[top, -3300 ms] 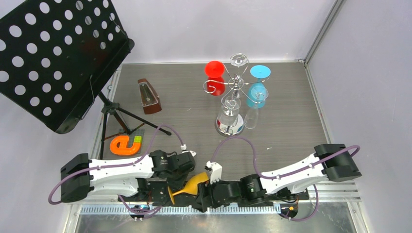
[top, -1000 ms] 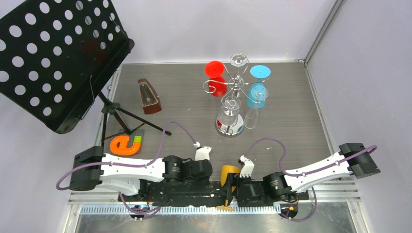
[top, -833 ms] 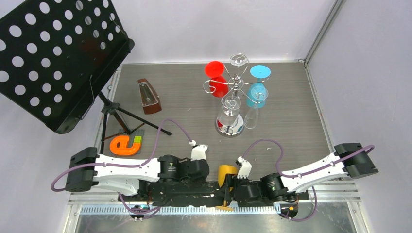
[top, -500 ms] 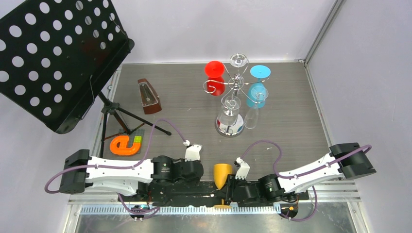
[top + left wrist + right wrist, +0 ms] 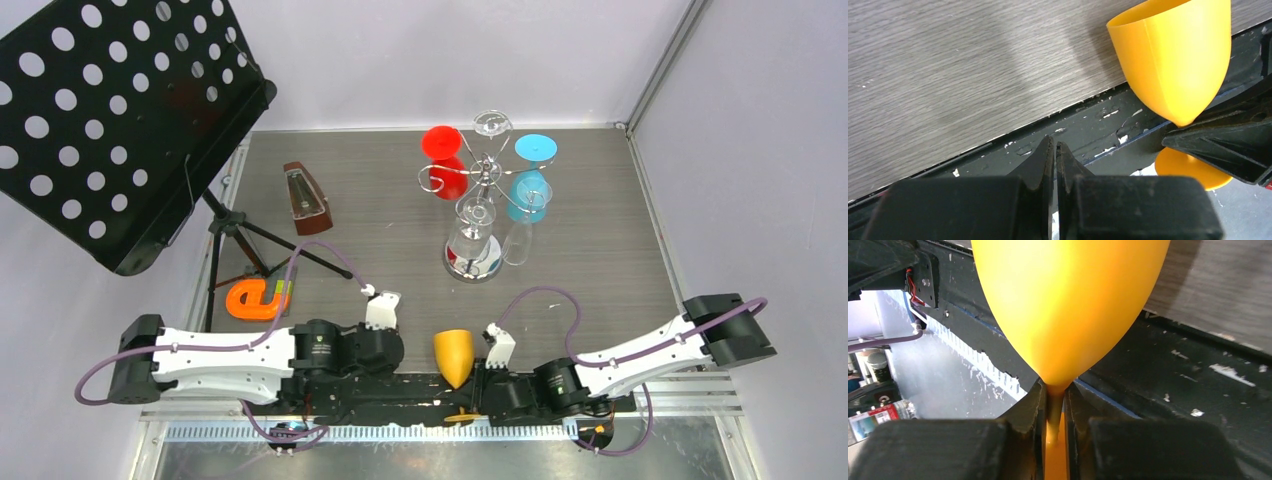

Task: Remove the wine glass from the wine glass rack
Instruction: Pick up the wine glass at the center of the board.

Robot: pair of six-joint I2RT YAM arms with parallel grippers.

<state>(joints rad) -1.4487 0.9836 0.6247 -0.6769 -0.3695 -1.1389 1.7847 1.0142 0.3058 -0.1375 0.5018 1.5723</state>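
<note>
Left wrist view first: your left tool (image 5: pixel 1054 147) is clenched tight with nothing between its jaws, hovering over the near edge of the desk (image 5: pixel 948 65). To its right in that view is the yellow wine glass (image 5: pixel 1170 60). Its bowl hangs over the desk edge and its foot is lower, over the black rail. Your right tool (image 5: pixel 1054 395) is grasping the glass by the stem just under the bowl, jaws pressed to either side.

I judge the lifting-off step done: the glass is well apart from the rack (image 5: pixel 487 170), which stands toward the back of the desk with a red, a blue and some clear glasses on it. What remains is putting the glass down. That calls for carrying it forward over bare desk, bringing it upright, and letting the foot rest flat before you release.

Both wrist views show the pinch on the stem. Only the left wrist view shows the open mouth of the bowl. Only the top external view shows the rack and the free desk between it and the glass. No view shows whether the foot touches anything.
</note>
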